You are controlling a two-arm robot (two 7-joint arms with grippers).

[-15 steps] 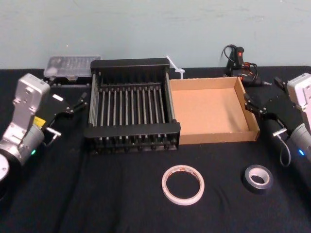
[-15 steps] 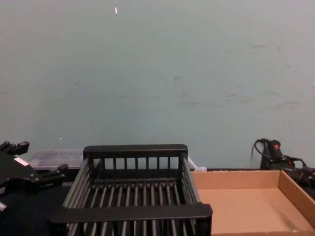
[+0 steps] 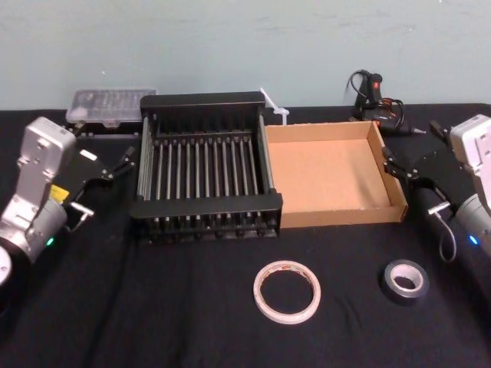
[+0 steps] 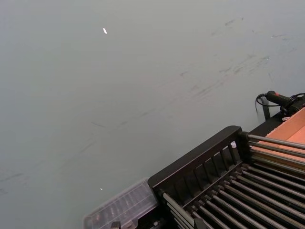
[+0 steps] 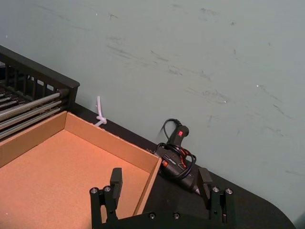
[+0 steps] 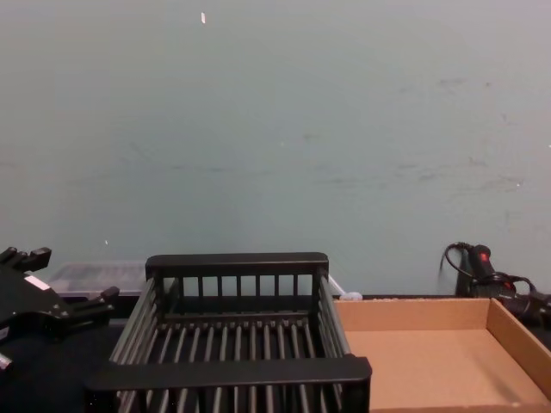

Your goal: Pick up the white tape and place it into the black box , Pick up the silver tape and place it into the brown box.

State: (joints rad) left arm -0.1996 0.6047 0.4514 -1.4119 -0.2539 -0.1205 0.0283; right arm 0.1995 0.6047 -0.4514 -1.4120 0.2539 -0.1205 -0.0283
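The white tape (image 3: 258,293) lies flat on the black cloth near the table's front, at the middle. The silver tape (image 3: 405,265) lies to its right. Behind them stand the black box (image 3: 205,205) and, touching its right side, the brown box (image 3: 326,172); both hold nothing. My left gripper (image 3: 123,162) hovers to the left of the black box, open, as the chest view shows (image 6: 69,275). At the brown box's right wall my right gripper (image 3: 410,138) hangs open, its fingers (image 5: 114,179) spread wide with nothing between them.
A clear plastic case (image 3: 107,103) sits at the back left behind the black box. A glue gun with cables (image 3: 376,96) lies at the back right, and a white zip tie (image 3: 275,105) lies behind the boxes. A wall closes the far side.
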